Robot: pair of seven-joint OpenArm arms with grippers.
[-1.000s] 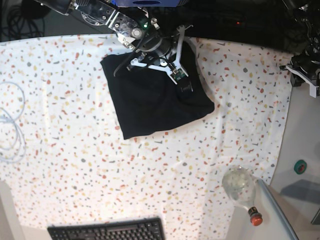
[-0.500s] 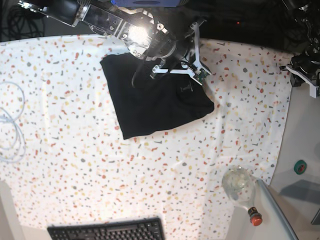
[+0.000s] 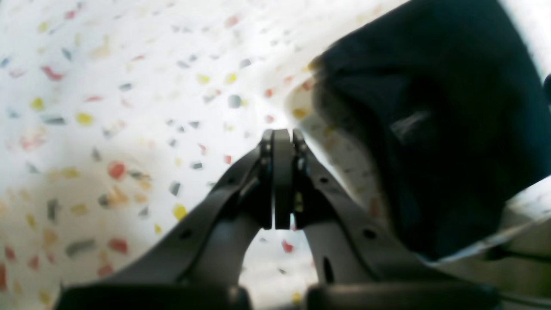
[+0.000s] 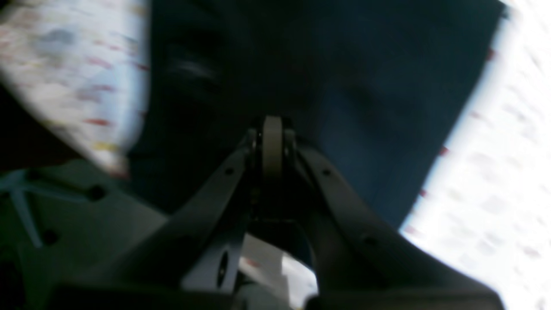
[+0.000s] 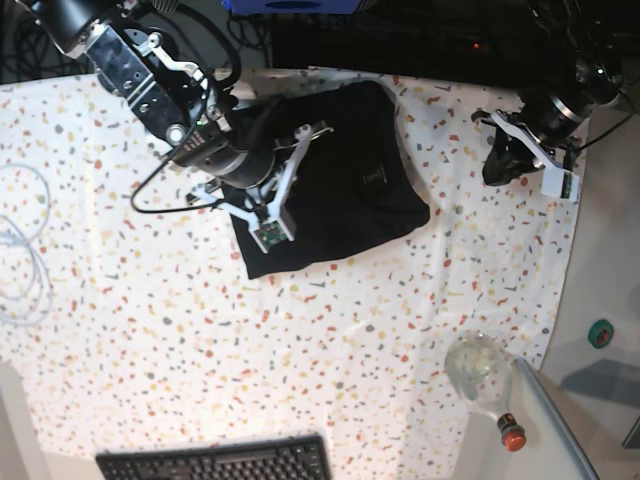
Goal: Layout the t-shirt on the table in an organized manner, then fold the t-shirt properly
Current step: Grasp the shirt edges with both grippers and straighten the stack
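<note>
T-shirt (image 5: 330, 225) on the speckled surface (image 5: 180, 400), below two sets of closed fingers

Base view. Black and soft, spread as one irregular dark shape across the upper middle of the surface, with one blunt corner toward lower left and another toward lower right. Right arm (image 5: 180, 110), on the view's left: reaching in from the top edge, with right fingers (image 5: 271, 232) over the left part of the T-shirt; contact with the cloth not determinable. Left arm (image 5: 550, 120), on the view's right: reaching in from the upper right, with left fingers (image 5: 496, 168) above bare surface, well apart from the T-shirt. At the bottom edge, black keyboard (image 5: 220, 463); to its upper right, clear container (image 5: 478, 370) with orange-red cap (image 5: 512, 436). Beyond the right edge of the surface, small green disc (image 5: 601, 334); at the far left, pale looped cable (image 5: 30, 245).

Left wrist view. Left fingers pressed together in the center, against white ground with red, yellow and grey flecks. T-shirt to the right, creased, with a blurred near edge; no cloth visible in the grip.

Right wrist view. Right fingers likewise pressed together, directly in front of dark cloth filling most of the middle. Speckled surface visible at the right and upper left; folds blurred, with layering not determinable.
</note>
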